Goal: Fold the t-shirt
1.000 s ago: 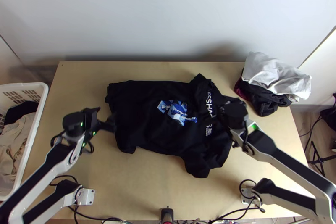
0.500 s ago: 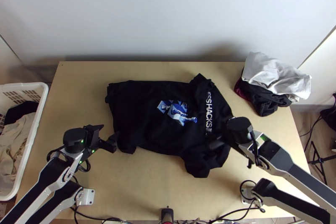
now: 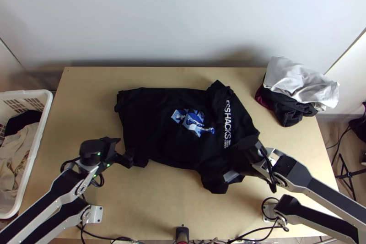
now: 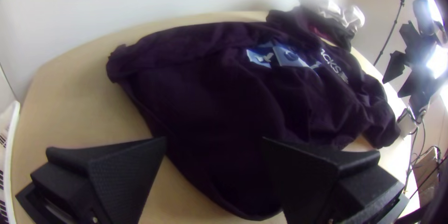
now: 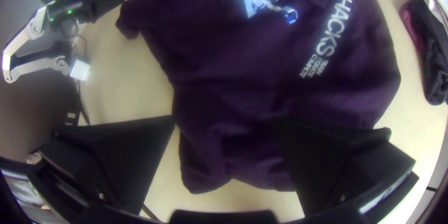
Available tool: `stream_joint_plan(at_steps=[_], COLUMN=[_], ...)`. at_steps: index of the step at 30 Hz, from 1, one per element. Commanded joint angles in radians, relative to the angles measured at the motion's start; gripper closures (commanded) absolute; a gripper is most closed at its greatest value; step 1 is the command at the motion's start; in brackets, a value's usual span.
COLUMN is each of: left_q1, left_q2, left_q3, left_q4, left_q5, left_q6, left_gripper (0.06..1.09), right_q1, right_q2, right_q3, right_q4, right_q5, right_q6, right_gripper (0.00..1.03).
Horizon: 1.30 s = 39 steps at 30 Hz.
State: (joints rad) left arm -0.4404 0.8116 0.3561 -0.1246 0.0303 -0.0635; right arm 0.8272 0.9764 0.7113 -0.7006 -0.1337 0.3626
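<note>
The black t-shirt [image 3: 155,125] lies roughly spread in the table's middle, bunched toward its right end, with a blue-white print and white lettering. At its lower left corner is my left gripper [image 3: 122,150]; in the left wrist view the left gripper [image 4: 213,142] stands open, the shirt's edge [image 4: 210,177] between and beyond its fingers. My right gripper [image 3: 233,164] is over the shirt's lower right part, by a sleeve. In the right wrist view the right gripper [image 5: 226,121] is open above the sleeve [image 5: 205,158], holding nothing.
A pile of grey and dark clothes [image 3: 299,81] lies at the table's back right corner. A white basket [image 3: 39,138] with clothes stands off the left edge. Bare wood [image 3: 160,198] stretches along the front, and cables run along the near edge.
Both grippers have moved toward the table's near edge, the left one then slightly right. The right one has uncovered the lettering. The shirt lies nearly as before.
</note>
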Motion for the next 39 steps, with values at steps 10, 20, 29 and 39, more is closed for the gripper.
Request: stream_joint_plan(at_steps=[10,20,29,39], left_q1=[-0.066,-0.006,-0.014,-0.139], left_q2=[-0.002,-0.098,-0.052,0.092], left_q3=[0.104,0.109,0.104,0.099], left_q4=[-0.268,-0.441,-0.431,-0.376], left_q5=[-0.001,0.006,0.168,0.237], left_q6=[0.014,-0.098,-0.222,-0.311], left_gripper=[0.11,0.11,0.11,0.11], right_q1=[0.041,0.038,0.038,0.038], right_q2=[-0.016,0.001,0.024,0.051], right_q3=[-0.053,-0.069,-0.061,-0.018], right_q4=[-0.05,0.01,0.012,0.015], right_q5=[-0.109,-0.106,-0.092,-0.081], right_q6=[0.033,-0.001,-0.019,-0.021], right_gripper=[0.07,0.07,0.07,0.07])
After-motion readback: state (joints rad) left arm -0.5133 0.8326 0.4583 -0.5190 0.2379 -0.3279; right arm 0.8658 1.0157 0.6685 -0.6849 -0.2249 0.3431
